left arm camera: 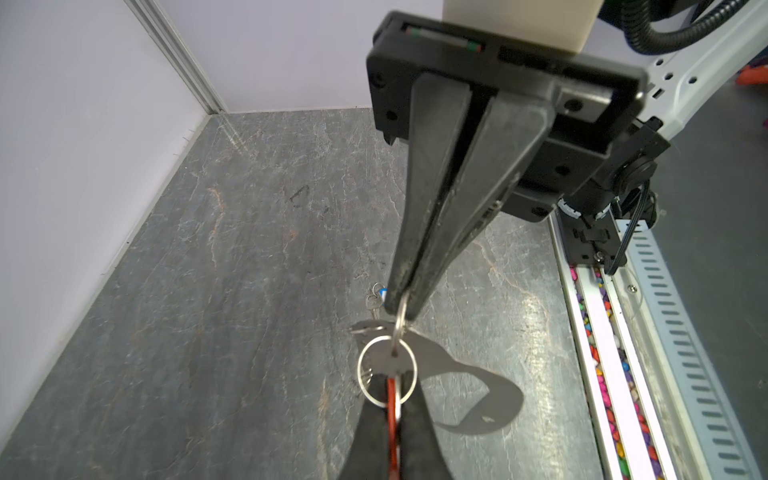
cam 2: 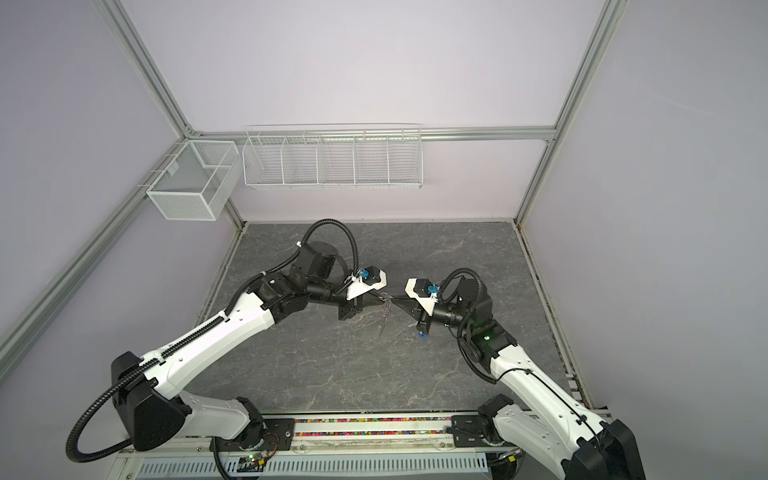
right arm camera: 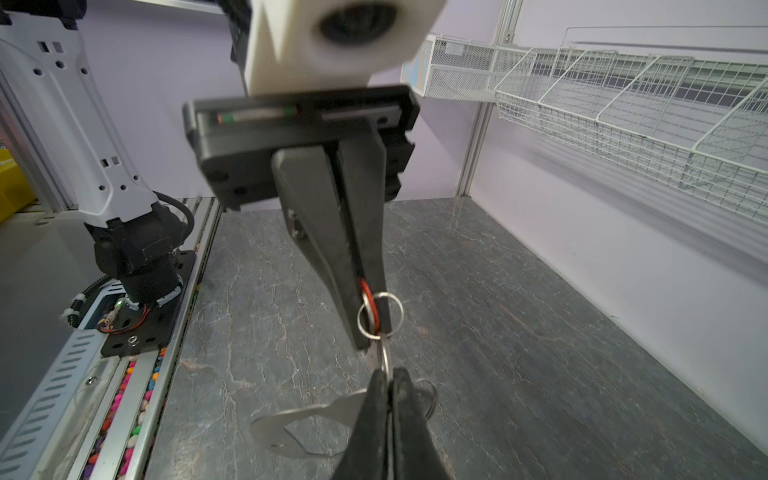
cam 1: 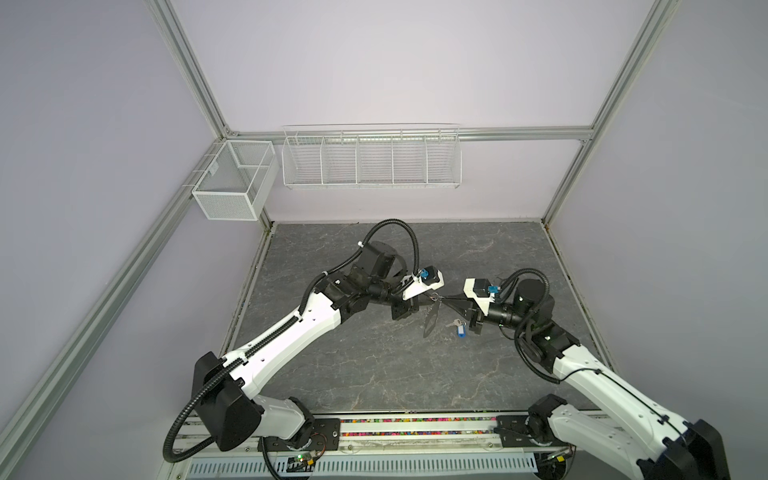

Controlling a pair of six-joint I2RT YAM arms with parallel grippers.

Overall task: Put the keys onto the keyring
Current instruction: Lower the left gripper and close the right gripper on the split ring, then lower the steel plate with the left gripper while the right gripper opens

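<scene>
Keyring: We see the keyring (left arm camera: 505, 401), a flat grey metal piece with a big hole cut in it. It hangs in the air above the counter, between the two arms.
Right fingers: The right fingers (right arm camera: 370, 424) are closed tight. They pinch a thin metal ring that goes through a little hole at one end of the keyring, so the keyring dangles from it.
Red key: The red key (left arm camera: 391, 401) is up in the air too. We only see its red tag well, and the tag is squeezed between the left fingers.
Left fingers: The left fingers (left arm camera: 365, 424) are closed tight on the red tag. Their tips nearly meet the tips of the right fingers.
Round ring: A bigger round ring (right arm camera: 402, 311) sits on the red tag. It touches the thin ring that the right fingers pinch. We cannot tell if the two rings are hooked together.
Blue key: The blue key (cam 1: 458, 329) lies flat on the counter, near the right arm. Nothing touches it.
Counter: The counter (cam 1: 374, 365) is dark grey like stone.
Wall: A long white wire basket (cam 1: 370, 162) hangs on the back wall, and a small mesh basket (cam 1: 232, 183) hangs on the left wall.
</scene>
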